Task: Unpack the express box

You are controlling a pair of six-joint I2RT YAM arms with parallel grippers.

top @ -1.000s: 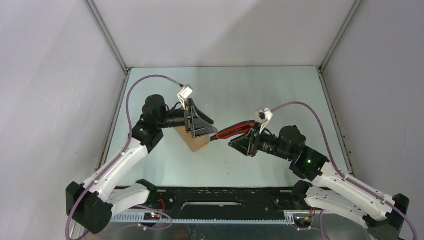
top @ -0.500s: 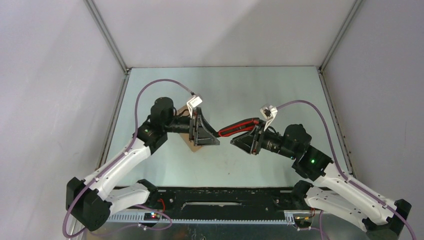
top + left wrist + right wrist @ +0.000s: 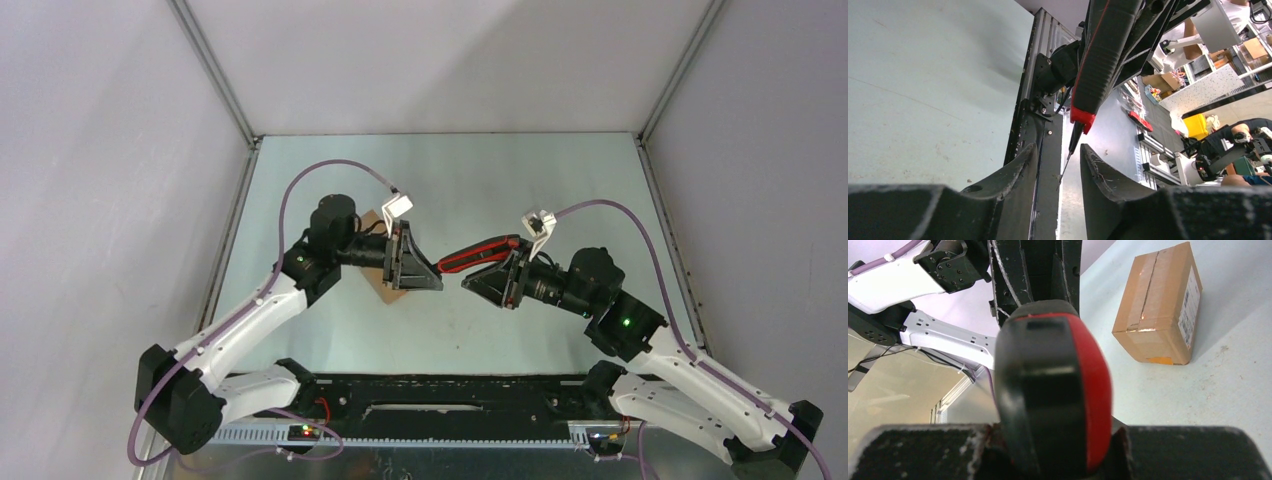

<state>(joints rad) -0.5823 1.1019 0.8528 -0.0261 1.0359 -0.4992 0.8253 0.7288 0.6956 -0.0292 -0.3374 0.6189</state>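
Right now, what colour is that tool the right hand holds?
Red and black; the utility knife shows best in the right wrist view.

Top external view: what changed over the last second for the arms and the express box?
The left end effector shifted right, toward the tip of the utility knife, covering more of the express box; it holds nothing. The right end effector drew the knife back slightly, up and to the right. Unchanged: knife still gripped, box closed and in place.
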